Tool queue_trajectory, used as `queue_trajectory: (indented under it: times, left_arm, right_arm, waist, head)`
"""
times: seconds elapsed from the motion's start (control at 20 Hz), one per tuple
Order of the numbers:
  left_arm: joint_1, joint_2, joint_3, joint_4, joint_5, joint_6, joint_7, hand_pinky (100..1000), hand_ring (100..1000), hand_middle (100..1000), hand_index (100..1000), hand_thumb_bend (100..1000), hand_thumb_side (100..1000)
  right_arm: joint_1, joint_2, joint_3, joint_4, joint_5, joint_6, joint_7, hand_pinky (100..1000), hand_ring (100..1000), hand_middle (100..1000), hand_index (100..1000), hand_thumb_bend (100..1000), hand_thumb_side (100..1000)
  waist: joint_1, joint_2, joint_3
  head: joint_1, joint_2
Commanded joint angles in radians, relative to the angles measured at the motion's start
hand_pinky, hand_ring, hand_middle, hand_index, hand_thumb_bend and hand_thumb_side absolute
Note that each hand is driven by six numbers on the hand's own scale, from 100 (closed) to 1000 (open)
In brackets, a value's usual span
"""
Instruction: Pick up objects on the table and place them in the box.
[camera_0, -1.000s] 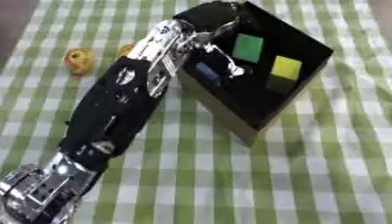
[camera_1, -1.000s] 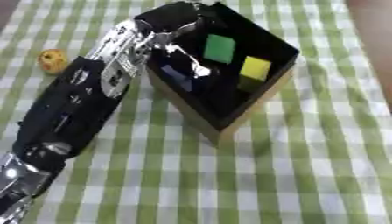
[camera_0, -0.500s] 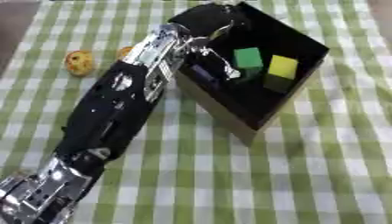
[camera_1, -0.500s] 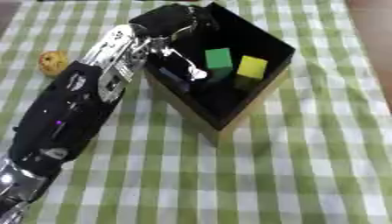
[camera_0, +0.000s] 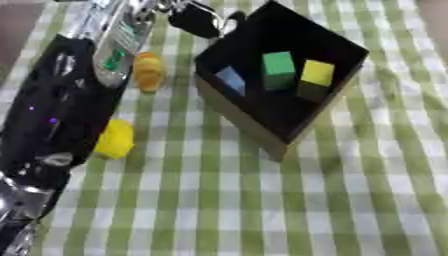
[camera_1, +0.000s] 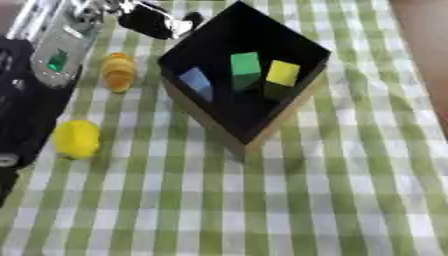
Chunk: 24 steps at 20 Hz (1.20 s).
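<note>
The black open box (camera_0: 254, 125) stands askew on the checked cloth, with a blue block (camera_0: 231, 79), a green block (camera_0: 279, 64) and a yellow block (camera_0: 317, 73) inside. My left hand (camera_0: 197, 20) hovers just beyond the box's upper left corner, open and holding nothing. Its arm (camera_0: 61, 100) runs down the left side of the view. An orange rounded thing (camera_0: 149, 72) lies left of the box, beside the forearm. A yellow rounded thing (camera_1: 77, 138) lies nearer, at the arm's edge. My right hand shows in neither view.
The green and white checked cloth (camera_0: 306, 200) covers the table, with free room in front of and to the right of the box. A brown strip (camera_1: 424, 45) runs along the right edge.
My left hand has drawn back out of the box to its upper left corner. The arm swung left, uncovering the yellow thing.
</note>
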Motion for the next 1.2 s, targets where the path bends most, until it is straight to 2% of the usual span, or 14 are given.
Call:
queue_trajectory:
  times: [0.05, 0.25, 0.65, 0.95, 1.0, 1.05, 1.2]
  left_arm:
    - [-0.002, 0.089, 0.026, -0.062, 0.052, 0.019, -0.015, 844, 790, 751, 821, 370, 434]
    - [0.041, 0.173, 0.041, -0.084, 0.116, 0.05, -0.026, 846, 791, 753, 823, 379, 427]
    - [0.152, 0.322, 0.052, -0.044, 0.232, 0.081, -0.042, 862, 815, 788, 853, 437, 428]
    - [0.206, 0.368, 0.059, 0.011, 0.261, 0.086, -0.055, 875, 834, 806, 859, 474, 429]
    - [0.212, 0.373, 0.061, 0.024, 0.262, 0.087, -0.057, 876, 837, 808, 860, 449, 292]
    - [0.218, 0.377, 0.065, 0.039, 0.261, 0.089, -0.059, 877, 838, 811, 861, 484, 422]
    - [0.233, 0.387, 0.079, 0.085, 0.258, 0.095, -0.053, 876, 839, 811, 861, 486, 414]
  right_arm:
    - [-0.004, -0.036, -0.011, -0.016, 0.013, 0.0, -0.009, 859, 835, 670, 859, 100, 545]
    - [0.005, -0.046, -0.013, -0.016, 0.019, 0.0, -0.014, 859, 835, 670, 859, 100, 544]
    - [0.018, -0.062, -0.016, -0.016, 0.029, -0.002, -0.018, 860, 836, 668, 859, 100, 543]
    - [0.021, -0.064, -0.016, -0.016, 0.033, -0.004, -0.019, 859, 836, 668, 859, 100, 541]
    - [0.021, -0.065, -0.016, -0.016, 0.033, -0.005, -0.019, 859, 837, 667, 859, 100, 531]
    - [0.021, -0.065, -0.016, -0.016, 0.034, -0.005, -0.019, 859, 836, 667, 858, 100, 541]
    - [0.022, -0.066, -0.017, -0.016, 0.035, -0.007, -0.019, 859, 837, 667, 858, 100, 541]
  waist:
    - [-0.001, -0.031, 0.009]
    - [0.0, -0.034, 0.027]
    - [-0.001, -0.032, 0.049]
    - [-0.008, -0.03, 0.055]
    - [-0.009, -0.029, 0.055]
    - [-0.01, -0.029, 0.055]
    - [-0.013, -0.026, 0.055]
  head:
    - [-0.014, 0.012]
    - [-0.024, 0.019]
    - [-0.04, 0.022]
    - [-0.041, 0.018]
    - [-0.04, 0.017]
    - [-0.039, 0.016]
    - [-0.039, 0.012]
